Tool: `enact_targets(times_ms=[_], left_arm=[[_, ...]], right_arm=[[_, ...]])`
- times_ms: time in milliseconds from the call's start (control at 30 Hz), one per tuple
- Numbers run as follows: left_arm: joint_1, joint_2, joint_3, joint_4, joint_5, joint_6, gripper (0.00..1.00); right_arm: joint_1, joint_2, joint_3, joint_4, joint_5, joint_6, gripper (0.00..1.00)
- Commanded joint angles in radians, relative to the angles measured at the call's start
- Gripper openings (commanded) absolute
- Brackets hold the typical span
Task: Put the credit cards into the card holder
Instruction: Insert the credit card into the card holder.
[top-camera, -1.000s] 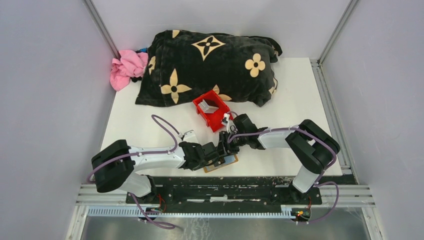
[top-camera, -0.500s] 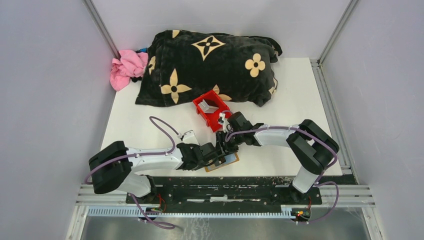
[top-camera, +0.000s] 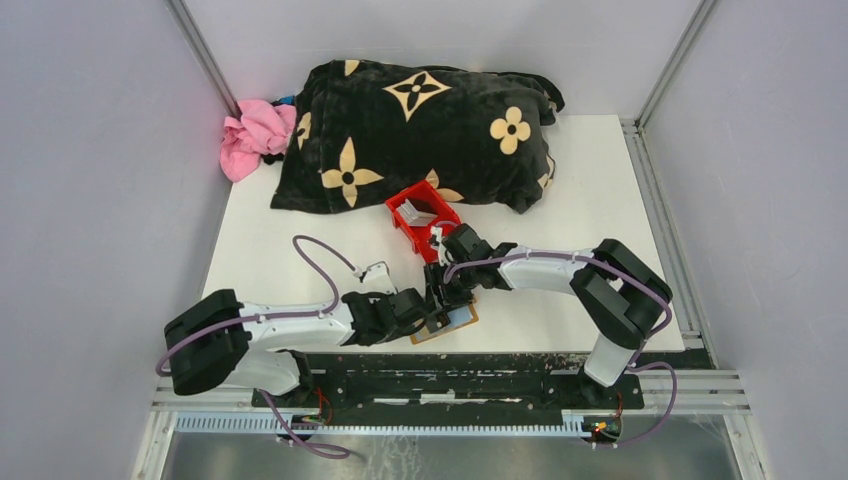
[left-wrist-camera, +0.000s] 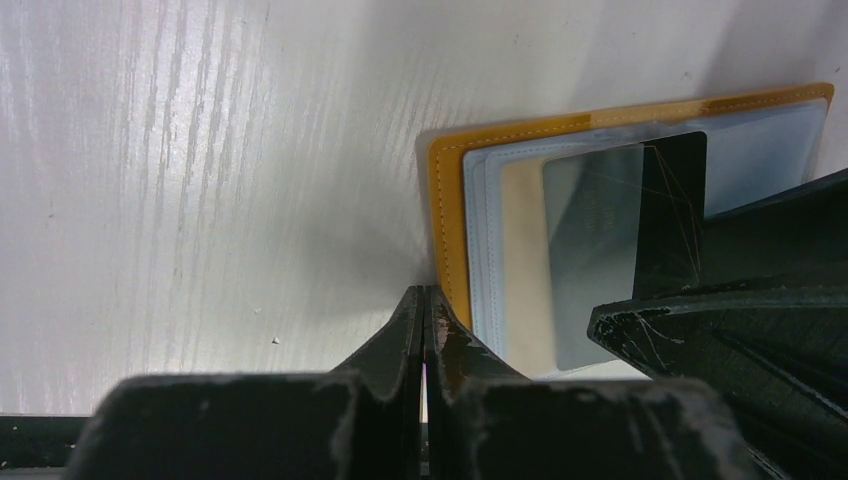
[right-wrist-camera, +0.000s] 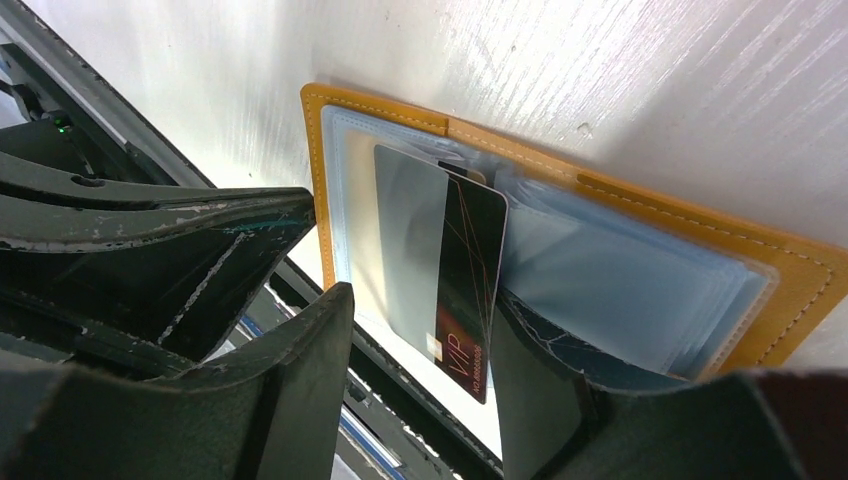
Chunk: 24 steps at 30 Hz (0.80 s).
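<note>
Treat card (right-wrist-camera: 470, 270) as light, stiff, slick; half seated in soft card holder (right-wrist-camera: 650, 215). Pinch exposed end. Right end effector (right-wrist-camera: 425, 330) parted astride card; left end effector (left-wrist-camera: 425, 310) closed at holder edge.

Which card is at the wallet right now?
The black VIP card, partly in the wallet's clear pocket; the pale ones sit in the red bin.

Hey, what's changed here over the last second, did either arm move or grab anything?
The right pincer turned a little, nearly on the spot, and now straddles the card in the card holder, jaws apart. The left arm's rear links swung left; the left pincer, shut, stayed at the holder's edge. Nothing visibly grabbed or released. Card holder, red bin, blanket and pink cloth stayed put.
</note>
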Motion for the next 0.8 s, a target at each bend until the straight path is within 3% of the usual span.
enact_targets(times_ms=[0, 767], left_arm=[[-0.002, 0.027, -0.051, 0.162, 0.058, 0.045, 0.03], [-0.004, -0.063, -0.099, 0.301, 0.074, 0.104, 0.03]], right_arm=[[0.081, 0.079, -0.004, 0.030, 0.078, 0.037, 0.57], [0.194, 0.190, 0.128, -0.055, 0.166, 0.166, 0.62]])
